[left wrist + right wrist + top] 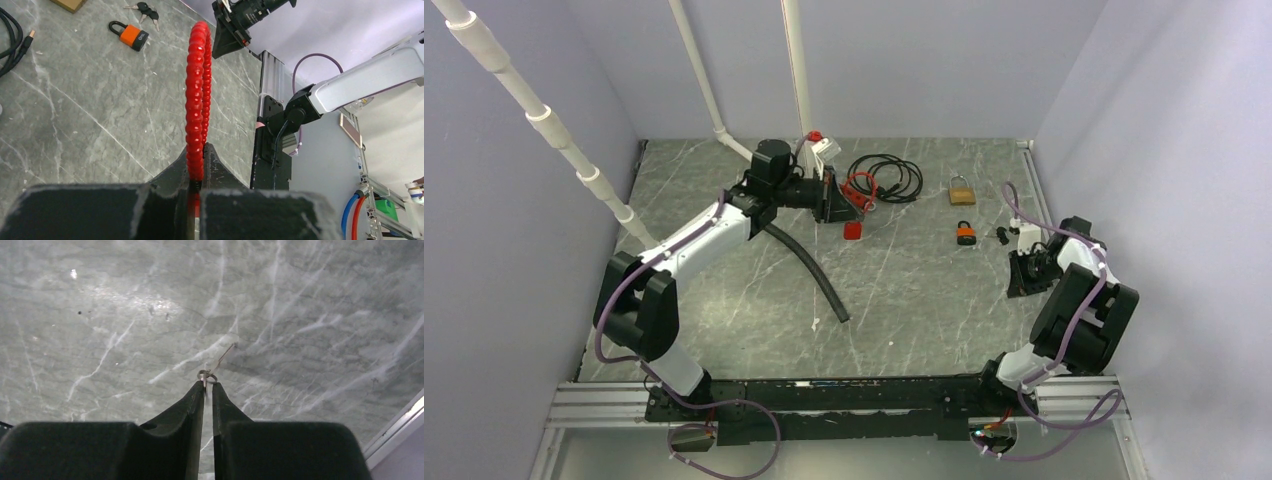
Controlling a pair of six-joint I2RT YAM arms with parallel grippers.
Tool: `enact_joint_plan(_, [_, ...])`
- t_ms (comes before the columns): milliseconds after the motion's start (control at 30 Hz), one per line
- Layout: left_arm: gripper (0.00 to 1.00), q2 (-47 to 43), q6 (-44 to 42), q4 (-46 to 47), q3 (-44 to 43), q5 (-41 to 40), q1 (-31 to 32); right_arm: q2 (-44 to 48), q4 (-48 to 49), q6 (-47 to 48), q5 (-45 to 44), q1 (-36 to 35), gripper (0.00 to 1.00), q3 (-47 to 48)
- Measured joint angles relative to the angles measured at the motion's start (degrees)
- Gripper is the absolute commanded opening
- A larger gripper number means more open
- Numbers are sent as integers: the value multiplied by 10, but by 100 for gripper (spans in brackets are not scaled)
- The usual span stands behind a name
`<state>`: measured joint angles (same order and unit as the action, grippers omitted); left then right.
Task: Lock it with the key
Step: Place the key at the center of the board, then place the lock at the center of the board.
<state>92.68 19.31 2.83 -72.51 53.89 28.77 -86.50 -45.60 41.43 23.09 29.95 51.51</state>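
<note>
Clamping the red lock cable (199, 90) at the table's (904, 290) back, the left gripper (197, 162) holds something likely light but springy, while the right gripper (208, 387), opening slightly around a small ring (206, 375), lets go of what seems a thin, slippery key (223, 356) better pinched by its head.

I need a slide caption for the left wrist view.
Left gripper clamps a red ribbed cable; an orange padlock and keys lie on the table beyond.
</note>
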Motion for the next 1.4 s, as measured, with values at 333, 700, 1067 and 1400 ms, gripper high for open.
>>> enact_joint_plan(333, [0,2,25,23,27,0,18,-9,-7,-13,-1,0,73,40])
enact_joint_plan(700, [0,35,33,90,29,-29,60,155,47,-276,191,-156,71,154])
enact_joint_plan(1067, [0,55,41,123,29,-74,88,233,207,-564,207,-328,70,108])
enact_joint_plan(1400, [0,56,37,123,28,-88,109,209,210,-599,99,-437,49,105])
